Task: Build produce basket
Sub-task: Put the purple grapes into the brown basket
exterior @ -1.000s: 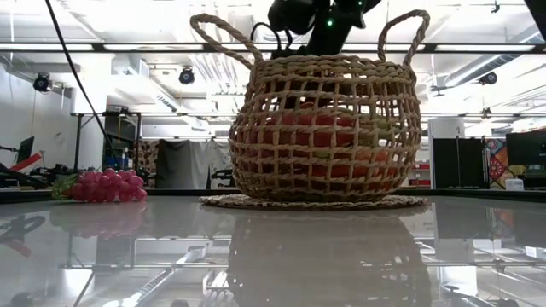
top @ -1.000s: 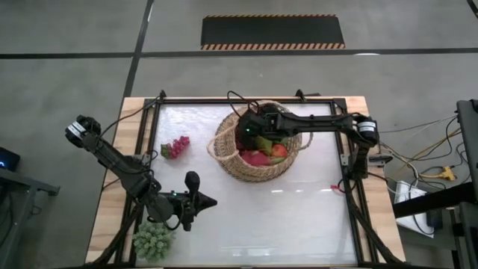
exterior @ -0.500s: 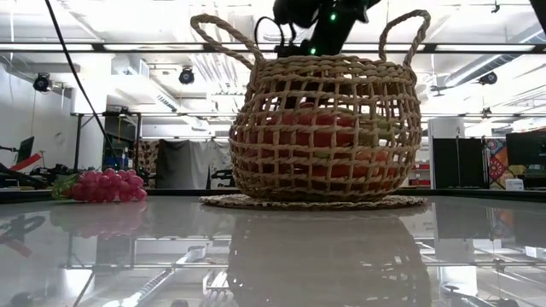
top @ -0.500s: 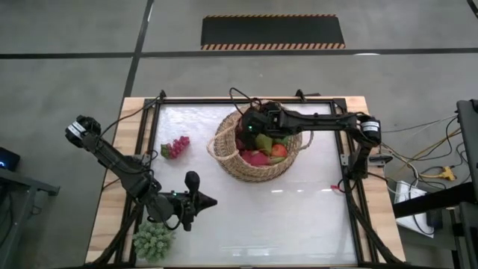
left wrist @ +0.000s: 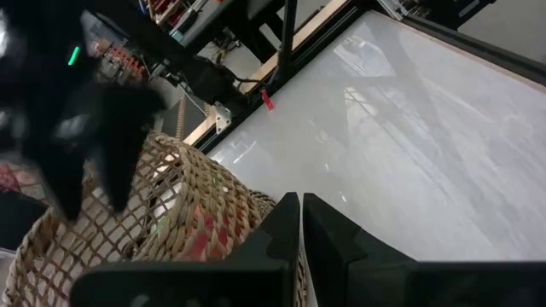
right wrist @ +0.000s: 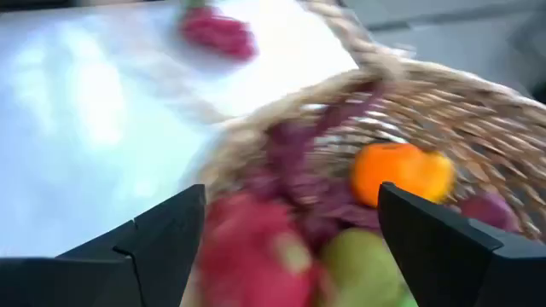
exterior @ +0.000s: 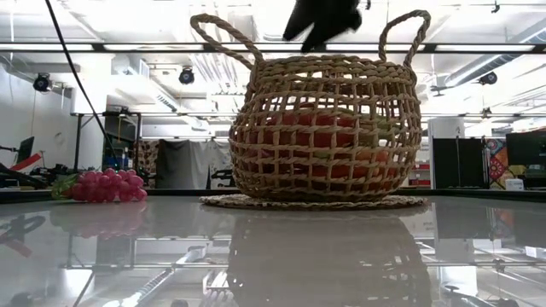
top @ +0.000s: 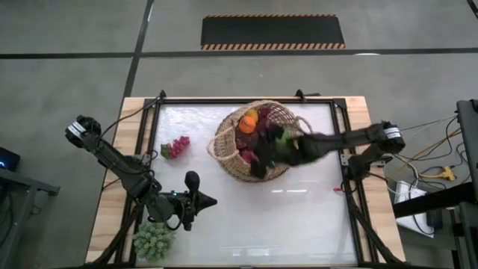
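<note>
Wicker basket (top: pixel 228 142) stands at the table's far middle, holding an orange (top: pixel 247 124), a purple grape bunch (right wrist: pixel 328 183) and red fruit; right gripper (right wrist: pixel 290 243) hovers over it, jaws wide and empty; left gripper (left wrist: pixel 300 223), fingers together, waits near a green succulent (top: pixel 153 240)

Tan woven basket (top: pixel 224 142) holds an orange (top: pixel 247 123); red grapes (top: pixel 177 146) and a green succulent (top: pixel 153 240) outside

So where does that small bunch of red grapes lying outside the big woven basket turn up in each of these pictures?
High view: the small bunch of red grapes lies on the table, left of the round woven tan wicker basket.
Low view: far left, left of the basket.
Left wrist view: not in it.
Right wrist view: blurred, beyond the basket rim.
Shared landmark: the basket.
</note>
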`<action>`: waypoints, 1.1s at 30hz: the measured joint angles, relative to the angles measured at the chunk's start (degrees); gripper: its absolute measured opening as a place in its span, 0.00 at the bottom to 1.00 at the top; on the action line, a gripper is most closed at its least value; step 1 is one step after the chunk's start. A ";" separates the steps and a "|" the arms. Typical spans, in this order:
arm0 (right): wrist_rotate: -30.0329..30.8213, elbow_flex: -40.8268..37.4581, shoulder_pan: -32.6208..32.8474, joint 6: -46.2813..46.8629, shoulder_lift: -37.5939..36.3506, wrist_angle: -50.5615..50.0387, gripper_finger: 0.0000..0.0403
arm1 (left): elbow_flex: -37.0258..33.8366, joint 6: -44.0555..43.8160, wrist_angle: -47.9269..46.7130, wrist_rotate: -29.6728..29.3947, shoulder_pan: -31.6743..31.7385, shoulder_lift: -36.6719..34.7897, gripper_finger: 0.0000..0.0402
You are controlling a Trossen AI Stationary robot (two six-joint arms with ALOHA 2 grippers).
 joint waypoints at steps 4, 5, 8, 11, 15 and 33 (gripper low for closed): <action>0.43 -1.57 8.07 -1.23 -1.83 0.71 0.81 | -0.07 -2.48 -0.01 -0.07 0.03 0.00 0.00; 0.45 -2.41 9.78 -1.40 -2.29 1.64 0.81 | -0.07 -2.81 -0.01 -0.07 0.03 0.00 0.00; 0.48 -5.58 14.25 -2.25 -3.77 5.59 0.81 | -0.07 -5.23 -0.02 -0.07 0.03 0.00 0.00; 0.52 -9.85 17.94 -3.63 -5.51 9.60 0.81 | -0.13 -9.72 0.00 -0.07 0.05 0.00 0.00; 0.43 -16.09 20.75 -6.24 -7.86 14.34 0.81 | -0.37 -19.37 -0.08 -0.09 0.05 1.03 0.00; -5.14 -49.32 22.32 -23.40 -22.28 53.52 0.81 | -0.20 -53.80 -15.69 1.41 7.00 3.96 0.00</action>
